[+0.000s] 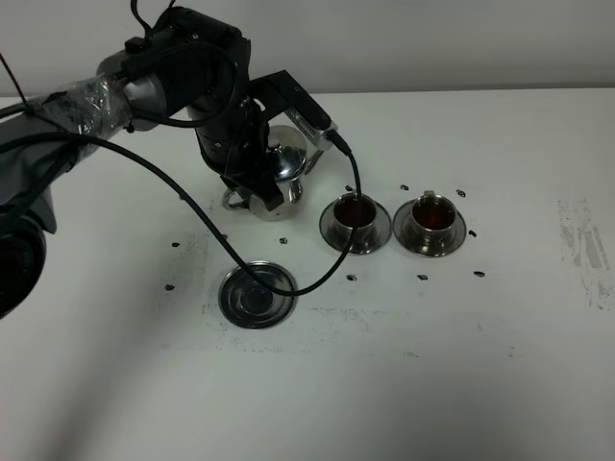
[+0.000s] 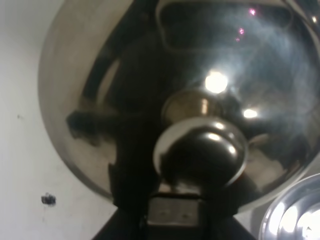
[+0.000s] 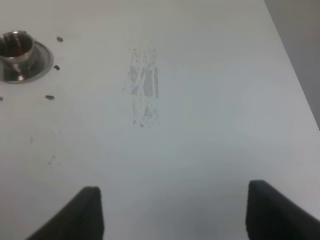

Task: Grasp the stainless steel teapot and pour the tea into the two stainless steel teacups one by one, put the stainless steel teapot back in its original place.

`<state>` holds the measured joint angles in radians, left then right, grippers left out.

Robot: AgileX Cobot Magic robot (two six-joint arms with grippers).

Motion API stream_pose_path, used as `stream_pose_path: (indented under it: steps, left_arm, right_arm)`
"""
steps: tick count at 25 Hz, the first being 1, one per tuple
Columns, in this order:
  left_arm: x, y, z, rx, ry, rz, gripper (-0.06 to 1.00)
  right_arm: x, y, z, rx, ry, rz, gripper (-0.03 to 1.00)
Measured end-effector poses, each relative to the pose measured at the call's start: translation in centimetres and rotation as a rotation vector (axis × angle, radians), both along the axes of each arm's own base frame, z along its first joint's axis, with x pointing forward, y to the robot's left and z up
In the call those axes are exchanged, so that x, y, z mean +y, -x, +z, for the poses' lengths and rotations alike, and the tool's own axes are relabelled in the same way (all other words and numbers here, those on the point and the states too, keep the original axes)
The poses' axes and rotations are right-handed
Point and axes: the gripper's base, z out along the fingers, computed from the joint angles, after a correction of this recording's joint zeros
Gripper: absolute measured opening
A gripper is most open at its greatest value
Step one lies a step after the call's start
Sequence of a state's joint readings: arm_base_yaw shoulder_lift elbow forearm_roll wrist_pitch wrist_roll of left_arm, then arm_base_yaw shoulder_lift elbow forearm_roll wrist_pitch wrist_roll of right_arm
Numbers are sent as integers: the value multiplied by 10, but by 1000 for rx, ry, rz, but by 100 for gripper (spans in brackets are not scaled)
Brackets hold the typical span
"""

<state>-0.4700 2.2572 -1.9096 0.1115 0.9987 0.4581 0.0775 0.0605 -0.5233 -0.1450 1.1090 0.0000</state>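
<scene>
Clamping what looks like the loop handle, hidden behind the arm, the left tool (image 1: 252, 182) holds the stainless steel teapot (image 1: 284, 163) left of the two stainless steel teacups (image 1: 356, 213), both holding tea (image 1: 434, 216), the bare saucer (image 1: 256, 295) nearer on the surface (image 1: 500, 365), while the right tool (image 3: 172, 212) stands spread.

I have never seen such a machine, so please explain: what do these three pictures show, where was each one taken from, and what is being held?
It is a two-armed robot at a white table. One picture looks down from above; the other two come from cameras on the wrists. The left gripper is shut on the stainless steel teapot, whose lid fills the left wrist picture. Two teacups on saucers both hold dark tea. An empty saucer lies nearer the front. The right gripper is open over bare table, holding nothing.
</scene>
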Motion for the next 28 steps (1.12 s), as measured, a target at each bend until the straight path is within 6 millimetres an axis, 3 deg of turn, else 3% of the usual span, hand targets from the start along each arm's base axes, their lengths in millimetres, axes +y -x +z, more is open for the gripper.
stream_pose_path:
  steps: [7, 19, 22, 28]
  left_arm:
    - [7, 16, 40, -47, 58, 52, 18]
    - [38, 88, 58, -51, 168, 212, 18]
    - [44, 106, 56, -40, 186, 226, 18]
    - [40, 128, 31, 30, 172, 226, 18]
  right_arm:
    - [0, 0, 0, 0, 0, 0, 58]
    - [0, 0, 0, 0, 0, 0, 58]
    - [0, 0, 0, 0, 0, 0, 58]
    - [0, 0, 0, 0, 0, 0, 58]
